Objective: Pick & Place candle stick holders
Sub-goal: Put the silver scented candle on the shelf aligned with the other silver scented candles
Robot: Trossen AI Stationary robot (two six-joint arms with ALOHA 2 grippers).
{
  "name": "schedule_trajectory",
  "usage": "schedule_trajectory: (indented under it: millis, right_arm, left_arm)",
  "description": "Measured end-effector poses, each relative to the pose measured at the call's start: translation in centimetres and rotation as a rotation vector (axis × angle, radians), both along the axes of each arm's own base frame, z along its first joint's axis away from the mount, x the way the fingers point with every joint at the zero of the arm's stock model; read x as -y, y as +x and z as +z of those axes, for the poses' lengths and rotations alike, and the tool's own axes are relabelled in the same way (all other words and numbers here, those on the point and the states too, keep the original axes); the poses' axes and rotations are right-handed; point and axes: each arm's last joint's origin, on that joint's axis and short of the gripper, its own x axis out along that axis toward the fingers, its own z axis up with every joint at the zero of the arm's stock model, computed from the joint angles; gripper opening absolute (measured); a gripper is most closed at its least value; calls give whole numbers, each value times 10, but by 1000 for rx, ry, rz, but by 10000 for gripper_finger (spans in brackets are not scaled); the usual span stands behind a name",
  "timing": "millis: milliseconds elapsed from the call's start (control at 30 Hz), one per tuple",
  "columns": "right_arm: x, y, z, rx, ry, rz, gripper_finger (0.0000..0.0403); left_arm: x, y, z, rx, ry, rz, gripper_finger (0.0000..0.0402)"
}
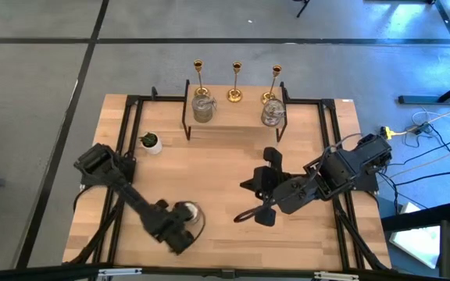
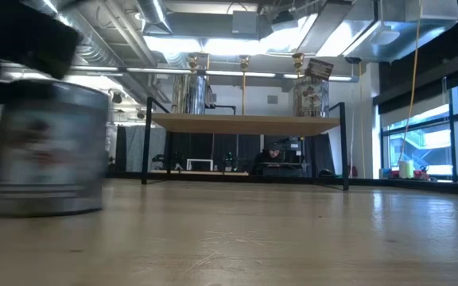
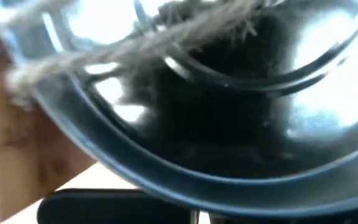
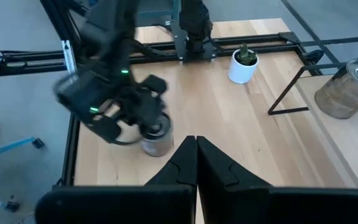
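Working from the left side of the table (image 1: 225, 234): my left gripper (image 1: 180, 232) sits low at the near edge, directly at a squat metal can (image 1: 189, 213) that is moving with it; from the right wrist view my fingers appear to be around that can (image 4: 156, 138), but I cannot tell from any view how they hold it. Left wrist view is filled by the can's metal lid (image 3: 229, 81) and a band of twine (image 3: 135, 43). Small white pot with a green plant (image 1: 151, 144) stands near the far left corner, well apart from my left gripper. Raised shelf (image 1: 233, 117) at the far edge carries the holders: left brass holder (image 1: 199, 78) with a metal can (image 1: 203, 108) just in front of it, middle brass holder (image 1: 235, 83) standing alone, right brass holder (image 1: 273, 84) with a second metal can (image 1: 273, 113) just in front. All appear upright. My right gripper (image 1: 258, 204) hovers over the table's right half, well clear of the shelf and of the left gripper, fingers closed together and empty
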Motion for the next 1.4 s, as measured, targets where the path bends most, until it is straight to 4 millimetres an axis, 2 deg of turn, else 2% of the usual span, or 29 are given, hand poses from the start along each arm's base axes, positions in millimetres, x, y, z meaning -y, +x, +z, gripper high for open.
schedule_trajectory:
  millis: [300,500,667,800,1000,1133,1267,1400]
  right_arm:
    - [-7,-7,-2,-24,-23,23,0]
    - [-9,-11,-4,-48,-41,7,0]
    - [-9,-17,-7,-85,-38,-13,0]
    - [-10,-37,2,-51,-65,-62,0]
    - [-1,-98,26,64,-120,-166,0]
    - [2,-133,35,165,-53,-200,0]
    - [-1,-149,23,233,19,-221,0]
    - [-7,-151,-14,236,110,-310,0]
  left_arm:
    - [-69,47,1,0,112,-53,2]
    - [-115,76,2,73,140,-78,2]
    - [-144,89,7,125,147,-66,2]
    - [-141,84,25,178,168,-66,2]
    - [-124,66,63,327,244,1,2]
    - [-116,53,78,368,279,15,2]
    - [-113,42,88,383,308,14,2]
    - [-114,23,90,426,297,23,2]
